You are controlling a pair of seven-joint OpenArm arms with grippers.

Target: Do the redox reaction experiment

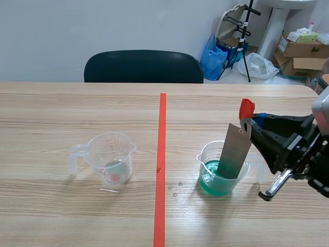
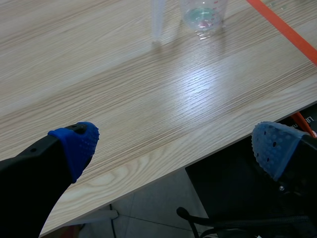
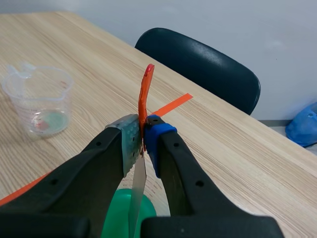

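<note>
Scene view: your right tool (image 1: 247,123) clamps the metal strip (image 1: 234,154) by its red top end, presumably to stay clear of the liquid, the strip's lower end dipped in the green-liquid beaker (image 1: 209,181) toward the tabletop's (image 1: 77,216) near-right corner; left tool (image 2: 174,146) open, empty.

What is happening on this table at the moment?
The right gripper is shut on a metal strip with a red tip and holds its lower end in a clear cup of green liquid. The left gripper is open above the near edge of the table, holding nothing. A second cup, nearly empty, stands across the red tape line.
</note>
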